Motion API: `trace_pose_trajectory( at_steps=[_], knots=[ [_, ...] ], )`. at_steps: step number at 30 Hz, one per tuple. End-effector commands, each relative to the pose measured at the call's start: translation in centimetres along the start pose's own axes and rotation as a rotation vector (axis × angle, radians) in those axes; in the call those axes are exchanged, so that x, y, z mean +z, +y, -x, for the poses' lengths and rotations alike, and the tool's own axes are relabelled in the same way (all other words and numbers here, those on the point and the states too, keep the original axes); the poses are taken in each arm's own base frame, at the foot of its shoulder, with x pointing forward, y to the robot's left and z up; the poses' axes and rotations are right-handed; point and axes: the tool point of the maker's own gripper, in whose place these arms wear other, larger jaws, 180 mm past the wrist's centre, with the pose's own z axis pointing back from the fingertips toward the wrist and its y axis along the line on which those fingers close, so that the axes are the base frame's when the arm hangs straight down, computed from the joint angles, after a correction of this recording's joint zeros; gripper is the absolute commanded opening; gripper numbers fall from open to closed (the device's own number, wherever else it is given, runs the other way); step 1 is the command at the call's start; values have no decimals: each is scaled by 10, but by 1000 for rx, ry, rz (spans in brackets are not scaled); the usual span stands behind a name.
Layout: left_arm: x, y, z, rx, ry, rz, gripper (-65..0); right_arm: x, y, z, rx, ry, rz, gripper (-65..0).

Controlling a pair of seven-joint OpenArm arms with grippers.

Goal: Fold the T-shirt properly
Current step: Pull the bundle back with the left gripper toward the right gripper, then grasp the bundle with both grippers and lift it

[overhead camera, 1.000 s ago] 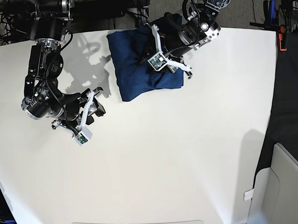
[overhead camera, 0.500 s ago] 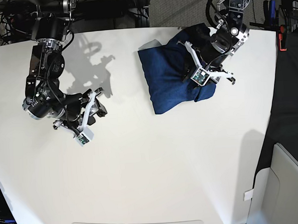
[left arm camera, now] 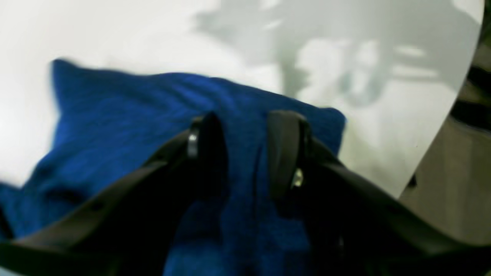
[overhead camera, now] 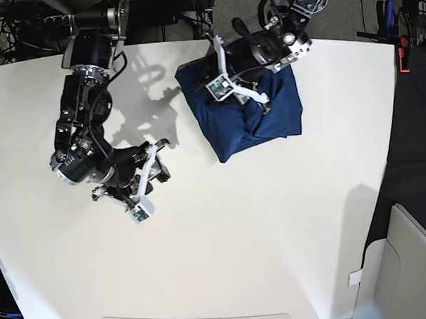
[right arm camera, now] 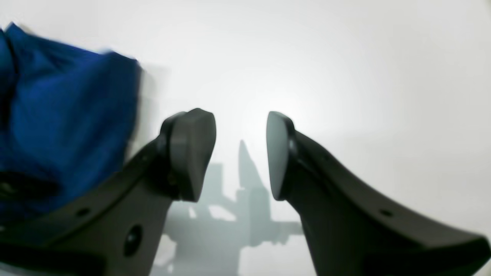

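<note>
The dark navy T-shirt [overhead camera: 268, 124] lies as a folded bundle at the far middle of the white table [overhead camera: 274, 235]. My left gripper [overhead camera: 244, 93] is above its upper left part. In the left wrist view the two black fingers [left arm camera: 285, 153] are above the blue fabric [left arm camera: 115, 115], with nothing between them. My right gripper [overhead camera: 159, 159] is open and empty, high over bare table to the left of the shirt. In the right wrist view its jaws [right arm camera: 241, 153] stand apart, with the shirt [right arm camera: 57, 115] blurred at the left edge.
The table's far edge [left arm camera: 441, 134] runs close behind the shirt. Cables and dark equipment [overhead camera: 155, 12] sit beyond it. A pale grey box [overhead camera: 411, 263] stands off the table at the front right.
The shirt slid right with my left gripper, then shifted back a little left and spread wider as the gripper swung left. My right arm moved right and toward the front.
</note>
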Motion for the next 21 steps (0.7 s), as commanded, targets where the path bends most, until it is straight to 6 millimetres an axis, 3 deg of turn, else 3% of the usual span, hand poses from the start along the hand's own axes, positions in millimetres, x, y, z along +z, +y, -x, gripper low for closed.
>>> trace_pose_trajectory(
  at_steps=[1, 7, 11, 17, 21],
  knots=[
    [-1, -6, -7, -25, -22, 14, -444, 5, -5, -18, 19, -46, 21, -385],
    [4, -28, -16, -134, -24, 25, -444, -13, 19, -40, 61, -43, -47, -385],
    [25, -7, -20, -109, -35, -64, -444, -28, 40, -62, 101, -51, -97, -385],
    [53, 22, 13, -37, 46, -179, -444, -49, 64, -90, 282, -5, -81, -386],
    [59, 16, 29, -7, 89, -178, -444, -59, 83, -99, 453, 26, -45, -387]
  ],
)
